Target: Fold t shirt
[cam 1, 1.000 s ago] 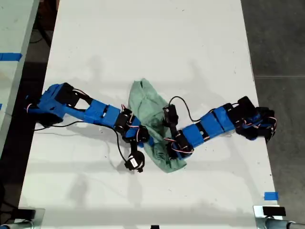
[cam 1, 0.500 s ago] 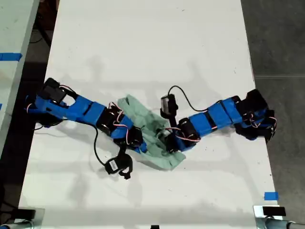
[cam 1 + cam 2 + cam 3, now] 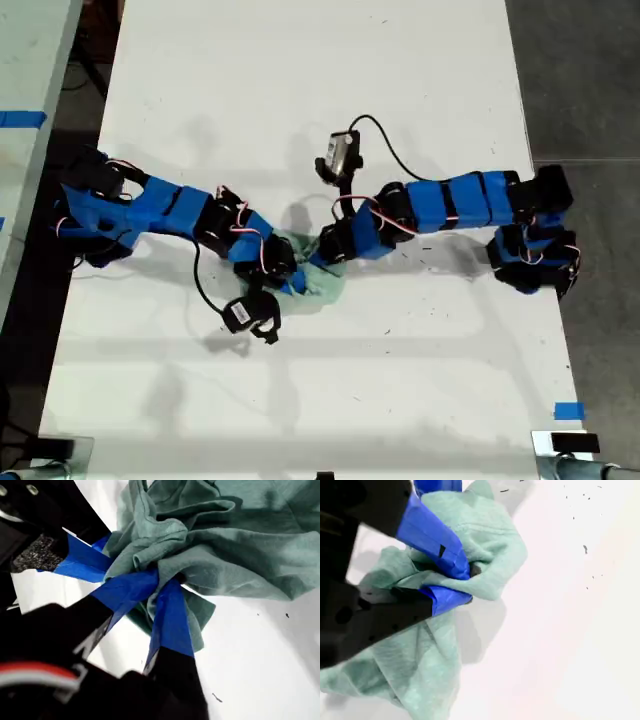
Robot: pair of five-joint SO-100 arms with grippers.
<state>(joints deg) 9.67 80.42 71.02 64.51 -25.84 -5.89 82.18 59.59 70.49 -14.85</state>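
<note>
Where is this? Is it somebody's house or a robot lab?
Probably a robot lab or workshop, not a house. Two blue robot arms sit on a long white table, blue tape marks dot the surfaces, and the floor is bare grey.

My first gripper (image 3: 167, 577) has its blue-taped jaws closed on a bunched fold of the t shirt (image 3: 225, 550) — the pale green cloth lies crumpled on the white desk (image 3: 260, 670), with a second blue-taped gripper (image 3: 82, 560) touching the same bunch.
</note>
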